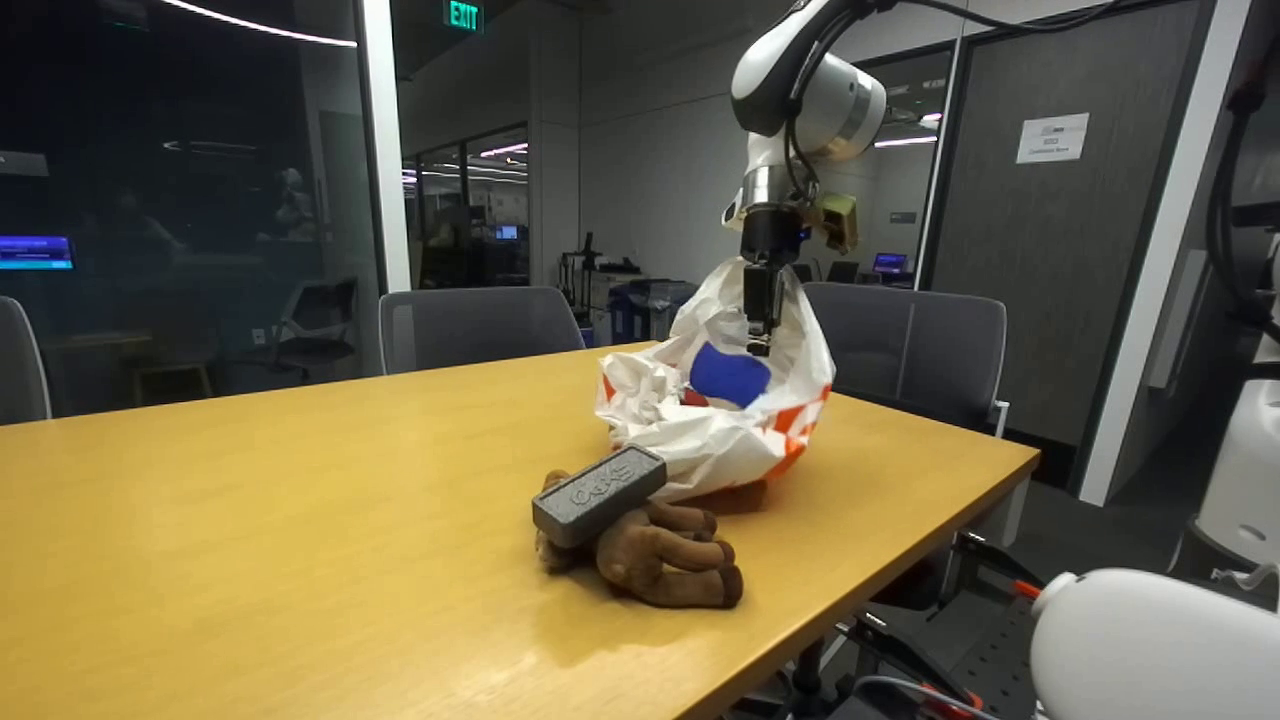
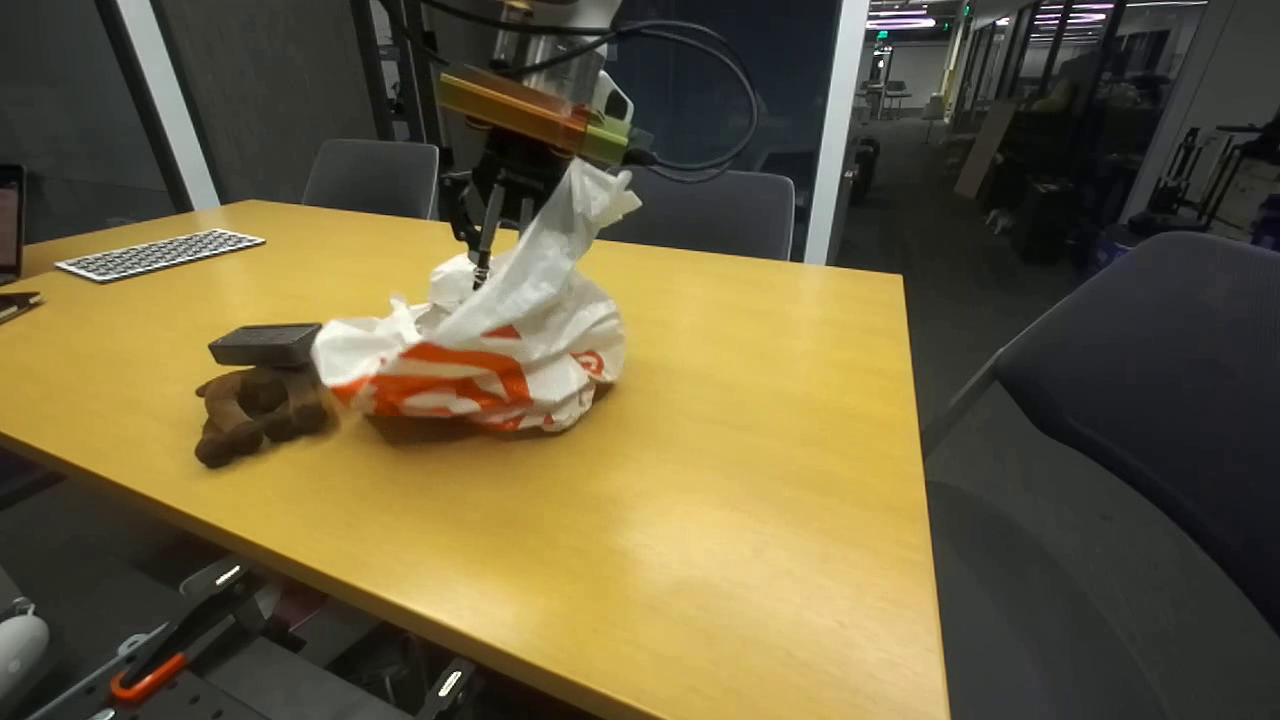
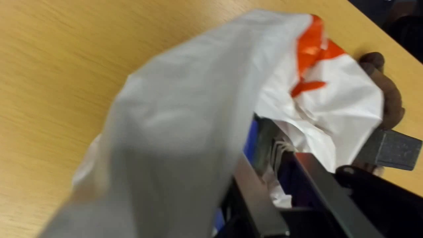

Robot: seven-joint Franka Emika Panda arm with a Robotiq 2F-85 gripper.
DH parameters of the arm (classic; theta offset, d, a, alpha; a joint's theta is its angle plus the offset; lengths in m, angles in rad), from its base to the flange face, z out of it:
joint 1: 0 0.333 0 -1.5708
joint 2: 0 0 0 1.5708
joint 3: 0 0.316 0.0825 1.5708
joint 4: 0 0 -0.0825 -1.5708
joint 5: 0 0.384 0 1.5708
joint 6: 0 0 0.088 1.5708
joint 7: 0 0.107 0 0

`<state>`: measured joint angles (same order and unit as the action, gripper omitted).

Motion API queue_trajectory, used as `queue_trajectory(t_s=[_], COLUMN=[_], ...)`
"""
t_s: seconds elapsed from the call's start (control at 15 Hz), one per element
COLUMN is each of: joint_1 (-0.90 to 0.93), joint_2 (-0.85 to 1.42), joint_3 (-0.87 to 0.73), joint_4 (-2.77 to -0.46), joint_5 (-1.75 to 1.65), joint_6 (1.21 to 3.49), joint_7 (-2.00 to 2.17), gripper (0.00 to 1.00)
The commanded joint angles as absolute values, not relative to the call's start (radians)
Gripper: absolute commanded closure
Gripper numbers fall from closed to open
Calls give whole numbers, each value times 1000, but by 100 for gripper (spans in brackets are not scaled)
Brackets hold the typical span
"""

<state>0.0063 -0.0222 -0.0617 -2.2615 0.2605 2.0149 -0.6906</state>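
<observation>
A crumpled white plastic bag with orange marks (image 1: 680, 445) stands on the table; it also shows in an exterior view (image 2: 540, 320) and fills much of the wrist view (image 3: 185, 99). Its mouth faces up, and one side rises beside my gripper. My gripper (image 1: 760, 345) points down into the mouth. In the wrist view, its fingers (image 3: 264, 158) are apart, and I see nothing clamped between them. A blue item (image 1: 728, 375) lies in the bag close below the fingertips; a sliver shows in the wrist view (image 3: 251, 138). In an exterior view, the bag partly hides the gripper (image 2: 490, 270).
A brown plush animal (image 1: 660, 555) lies beside the bag with a dark grey block (image 1: 600, 495) on top of it. A keyboard (image 2: 160, 255) and part of a laptop (image 2: 10, 220) are on the yellow table (image 2: 700, 480). Chairs (image 1: 480, 325) stand around it.
</observation>
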Motion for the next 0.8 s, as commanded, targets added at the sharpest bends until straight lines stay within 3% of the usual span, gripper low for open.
queue_trajectory(t_s=[0.0,0.33,0.6,0.73], joint_1=[-28,-24,-1,7], joint_2=[16,31,61,65], joint_3=[-73,-49,-16,-11], joint_4=[-2208,-2261,-2349,-2375], joint_5=[376,323,172,54], joint_6=[1905,2060,2352,2388], joint_7=[-805,-748,-573,-418], gripper=[37,1,0,0])
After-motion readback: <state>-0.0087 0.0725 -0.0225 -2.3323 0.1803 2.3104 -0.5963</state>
